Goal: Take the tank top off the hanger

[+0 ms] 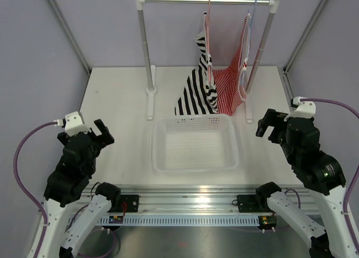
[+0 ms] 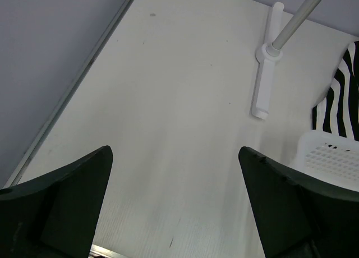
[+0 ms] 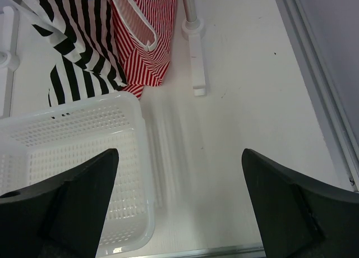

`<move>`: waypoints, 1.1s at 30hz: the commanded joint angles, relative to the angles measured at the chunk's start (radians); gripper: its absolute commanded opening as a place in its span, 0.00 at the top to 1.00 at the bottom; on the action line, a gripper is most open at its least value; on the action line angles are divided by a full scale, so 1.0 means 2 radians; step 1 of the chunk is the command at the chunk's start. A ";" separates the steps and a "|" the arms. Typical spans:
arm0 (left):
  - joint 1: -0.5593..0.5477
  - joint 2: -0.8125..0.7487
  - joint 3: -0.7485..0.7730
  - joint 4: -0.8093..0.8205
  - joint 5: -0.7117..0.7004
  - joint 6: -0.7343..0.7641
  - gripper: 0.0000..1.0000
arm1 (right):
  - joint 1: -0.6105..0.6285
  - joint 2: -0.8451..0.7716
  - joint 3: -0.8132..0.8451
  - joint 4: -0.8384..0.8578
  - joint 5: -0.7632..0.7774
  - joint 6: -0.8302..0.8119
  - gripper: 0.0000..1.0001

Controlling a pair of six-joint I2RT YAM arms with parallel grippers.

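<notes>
Tank top, sleeveless soft cloth in bold black and white stripes [image 1: 193, 92], hangs on a thin pink wire hanger [image 1: 207, 22] hooked over the white clothes rail [image 1: 207, 0] at the back of the bench [image 1: 118, 101], its hem trailing just behind the white perforated plastic basket [image 1: 157, 148]. A red-and-white thin-striped top [image 1: 230, 84] hangs touching its right side. The left claw [image 1: 104, 132] and right claw [image 1: 265, 123] both gape wide and empty, well short of the rail. The approach looks best made high: likely one claw pinching a shoulder strap only, clear of the red top, while the other steadies the wire so the hook stays on the rail.
</notes>
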 commanded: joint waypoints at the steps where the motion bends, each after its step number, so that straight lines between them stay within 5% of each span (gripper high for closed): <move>1: 0.004 -0.005 -0.004 0.029 -0.002 -0.006 0.01 | 0.004 0.002 0.022 0.009 0.000 -0.004 0.01; 12: 0.006 -0.008 -0.004 0.029 0.000 -0.007 0.01 | 0.003 0.044 0.069 0.082 -0.143 -0.001 0.01; 20: 0.007 -0.012 -0.006 0.029 -0.002 -0.007 0.01 | 0.004 0.259 0.296 0.122 -0.208 -0.002 0.06; 27: 0.007 -0.008 -0.008 0.032 0.005 -0.007 0.01 | 0.003 0.492 0.512 0.072 -0.160 -0.033 0.21; 33: 0.007 -0.006 -0.010 0.034 0.010 -0.006 0.01 | 0.003 0.595 0.629 0.060 -0.161 -0.065 0.30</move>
